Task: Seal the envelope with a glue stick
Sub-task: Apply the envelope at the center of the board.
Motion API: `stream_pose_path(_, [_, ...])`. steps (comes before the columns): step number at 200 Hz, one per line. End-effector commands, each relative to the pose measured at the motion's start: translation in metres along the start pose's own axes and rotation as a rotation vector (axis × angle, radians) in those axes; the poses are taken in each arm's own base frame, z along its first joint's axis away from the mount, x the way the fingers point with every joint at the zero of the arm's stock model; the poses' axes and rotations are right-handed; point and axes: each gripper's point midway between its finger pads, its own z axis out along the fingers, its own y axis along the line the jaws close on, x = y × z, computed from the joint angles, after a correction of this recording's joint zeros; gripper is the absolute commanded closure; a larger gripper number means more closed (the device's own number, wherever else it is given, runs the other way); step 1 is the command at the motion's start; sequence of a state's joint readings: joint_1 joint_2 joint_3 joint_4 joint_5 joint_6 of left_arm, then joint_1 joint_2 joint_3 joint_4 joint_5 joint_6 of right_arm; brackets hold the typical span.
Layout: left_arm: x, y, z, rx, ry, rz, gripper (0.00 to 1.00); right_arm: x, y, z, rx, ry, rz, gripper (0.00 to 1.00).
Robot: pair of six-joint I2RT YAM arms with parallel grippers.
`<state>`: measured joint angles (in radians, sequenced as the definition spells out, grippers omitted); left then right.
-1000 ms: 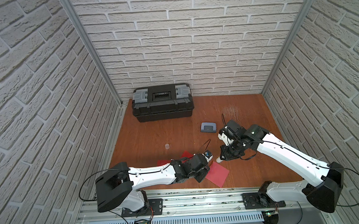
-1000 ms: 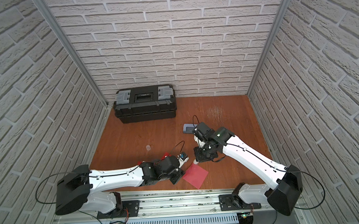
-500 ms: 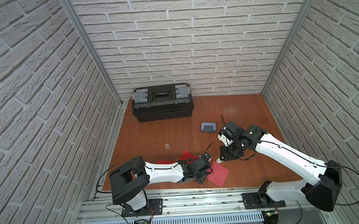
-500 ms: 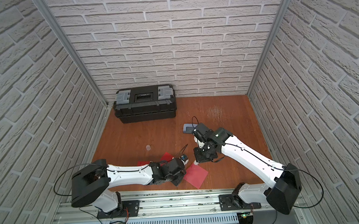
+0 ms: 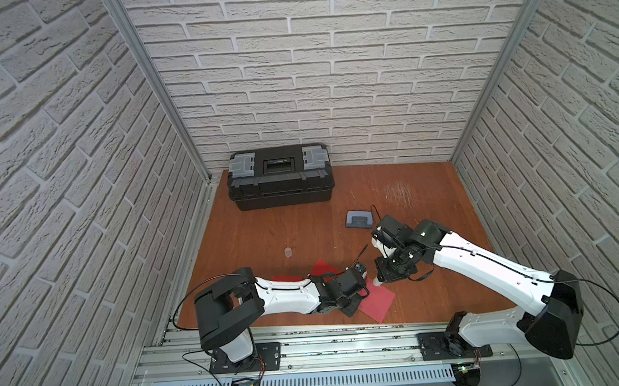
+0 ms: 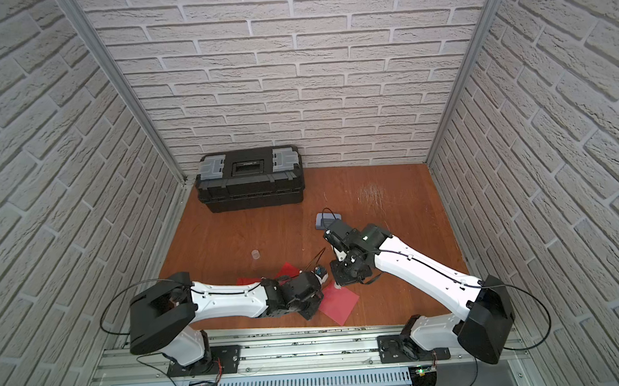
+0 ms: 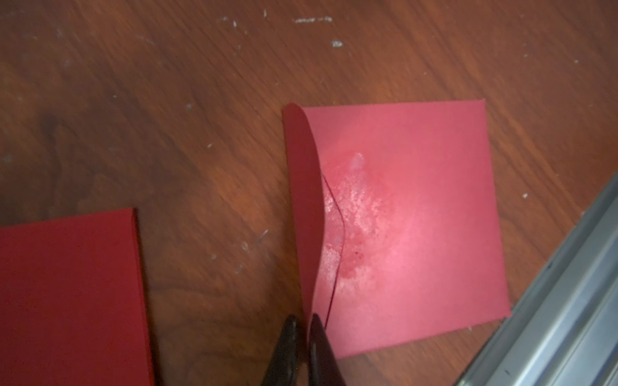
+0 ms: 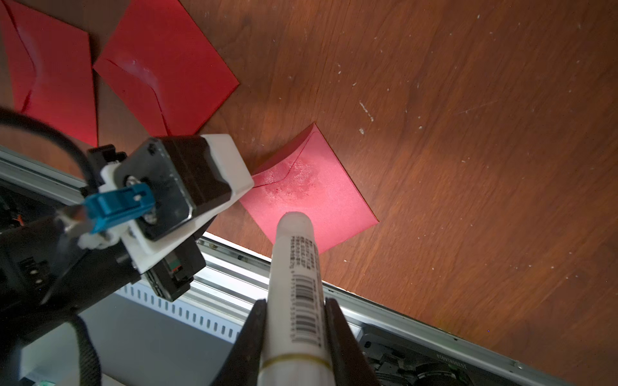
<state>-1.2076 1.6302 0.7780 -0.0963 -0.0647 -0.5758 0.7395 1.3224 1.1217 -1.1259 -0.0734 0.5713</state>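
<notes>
A red envelope [image 7: 418, 234] lies near the table's front edge, also in both top views [image 5: 381, 304] [image 6: 342, 305]. Whitish glue smears [image 7: 357, 204] mark its face beside the flap [image 7: 306, 200], which stands up off it. My left gripper [image 7: 302, 322] is shut on the flap's edge; from above it sits at the envelope's left side [image 5: 351, 304]. My right gripper [image 8: 294, 305] is shut on the white glue stick [image 8: 296, 254], uncapped. The stick's tip hangs over the envelope's far corner [image 5: 376, 281] [image 6: 338, 284].
Two more red envelopes [image 8: 164, 67] [image 8: 53, 73] lie left of the held one. A clear cap [image 5: 288, 252] stands further back, a grey-blue hole punch [image 5: 357, 219] behind my right arm, a black toolbox [image 5: 281, 177] at the back wall. The metal rail [image 7: 551, 317] borders the front edge.
My left gripper has dropped toward the front edge and closed on the envelope's flap. The right arm with the glue stick has barely moved.
</notes>
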Motion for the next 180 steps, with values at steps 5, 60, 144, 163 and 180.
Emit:
stream_pose_path(5, [0.002, 0.001, 0.004, 0.043, -0.004, -0.04, 0.94, -0.001, -0.004, 0.014, 0.072, -0.011, -0.009, 0.97])
stream_pose_path(60, [0.004, 0.0, 0.005, 0.193, -0.017, -0.113, 0.98, -0.002, 0.009, 0.041, 0.103, -0.007, -0.063, 0.97])
stream_pose_path(144, [0.009, 0.005, 0.008, 0.373, -0.009, -0.241, 0.98, -0.004, 0.015, 0.064, 0.165, -0.022, -0.128, 0.97])
stream_pose_path(163, [0.01, 0.004, 0.009, 0.378, 0.001, -0.245, 0.98, -0.003, 0.02, 0.073, 0.164, -0.013, -0.15, 0.97])
stream_pose_path(180, [0.01, 0.004, 0.01, 0.38, 0.004, -0.245, 0.98, -0.001, 0.028, 0.081, 0.157, 0.001, -0.178, 0.97])
